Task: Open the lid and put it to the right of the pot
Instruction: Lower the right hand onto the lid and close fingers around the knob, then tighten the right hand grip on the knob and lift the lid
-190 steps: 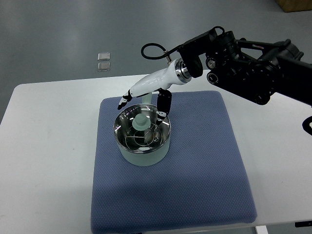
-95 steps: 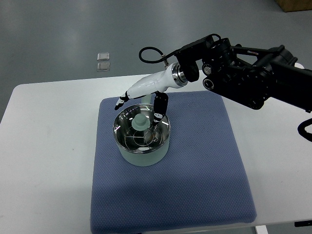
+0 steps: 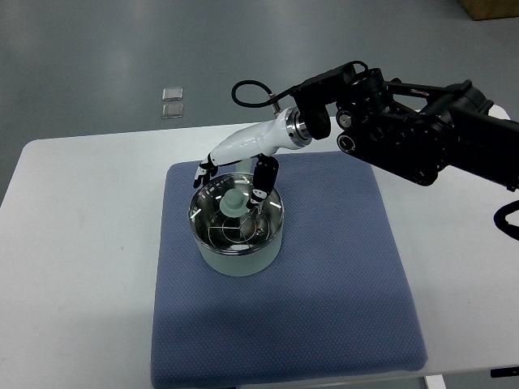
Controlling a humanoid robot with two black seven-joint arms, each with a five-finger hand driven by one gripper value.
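Fingers: the black-tipped fingers (image 3: pixel 203 171) are spread and reach past the far-left rim of the pot; they pinch nothing.
Thumb: the dark thumb (image 3: pixel 261 180) hangs apart from the fingers, pointing down over the far-right part of the lid, just beside the knob. Whether it touches the glass cannot be told.
Right hand: the right hand (image 3: pixel 235 166) hovers over the far edge of the pot, its white palm shell sloping down to the left, holding nothing.
Right arm: the black arm (image 3: pixel 413 134) comes in from the right edge, above the far right corner of the mat, with a black cable looped above the wrist.
Lid: the glass lid (image 3: pixel 235 215) sits on the pot, closed, its pale green knob (image 3: pixel 233 203) near the centre, not gripped.
Pot: the pale green pot (image 3: pixel 238 255) with a shiny metal rim stands upright on the far-left part of the mat.
Mat: the blue mat (image 3: pixel 324 292) lies flat on the white table (image 3: pixel 81 259); the area right of the pot is bare mat.
Floor: two small clear squares (image 3: pixel 172 101) lie on the grey floor beyond the table.
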